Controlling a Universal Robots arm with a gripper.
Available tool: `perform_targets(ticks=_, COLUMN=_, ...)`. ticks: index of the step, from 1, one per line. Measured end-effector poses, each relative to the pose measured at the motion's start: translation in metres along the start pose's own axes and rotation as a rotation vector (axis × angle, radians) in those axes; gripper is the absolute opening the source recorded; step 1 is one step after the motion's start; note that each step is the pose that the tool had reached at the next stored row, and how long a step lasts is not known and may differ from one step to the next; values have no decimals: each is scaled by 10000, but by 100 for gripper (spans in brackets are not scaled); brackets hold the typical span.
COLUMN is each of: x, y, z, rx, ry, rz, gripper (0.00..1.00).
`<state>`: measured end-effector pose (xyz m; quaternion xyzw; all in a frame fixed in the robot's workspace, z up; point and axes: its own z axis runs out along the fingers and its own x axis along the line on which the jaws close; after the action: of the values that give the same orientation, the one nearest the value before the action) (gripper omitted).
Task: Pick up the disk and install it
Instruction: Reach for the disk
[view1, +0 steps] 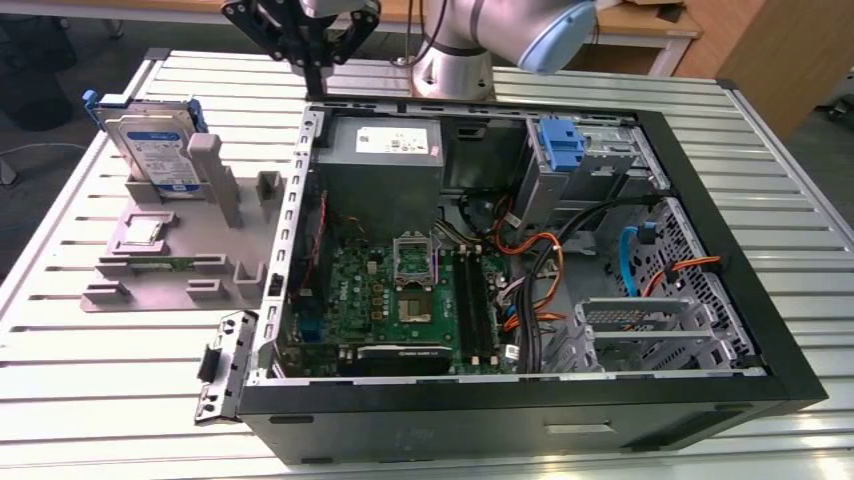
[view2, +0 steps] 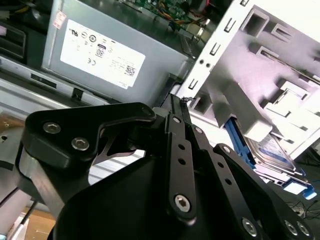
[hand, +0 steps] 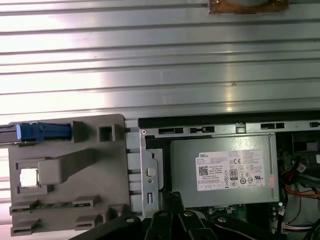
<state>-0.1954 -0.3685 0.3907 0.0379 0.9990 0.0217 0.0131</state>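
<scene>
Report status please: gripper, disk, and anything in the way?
Gripper shut, empty, above the case wall near the power supply. Disk upright in grey holder, untouched. Nothing seen between them.

Disk (view1: 150, 148): flat silver hard drive w/ white-and-blue label facing out, blue plastic carrier rail (hand: 42, 131) round its edges. Stands upright on edge, tilted slightly back, slotted into far end of grey fixture (view1: 174, 255) on exterior view's left, beside the open PC case (view1: 747, 330), not touching it.
</scene>
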Motion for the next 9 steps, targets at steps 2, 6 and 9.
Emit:
perform_targets(ticks=2, x=45, y=10, z=2, rx=-1, ry=-1, rz=-2, gripper=11)
perform_targets(ticks=6, x=135, y=33, z=4, rx=0, ry=0, rz=0, gripper=11)
perform_targets(ticks=9, x=207, y=51, z=6, rx=0, ry=1, rz=-3, gripper=11)
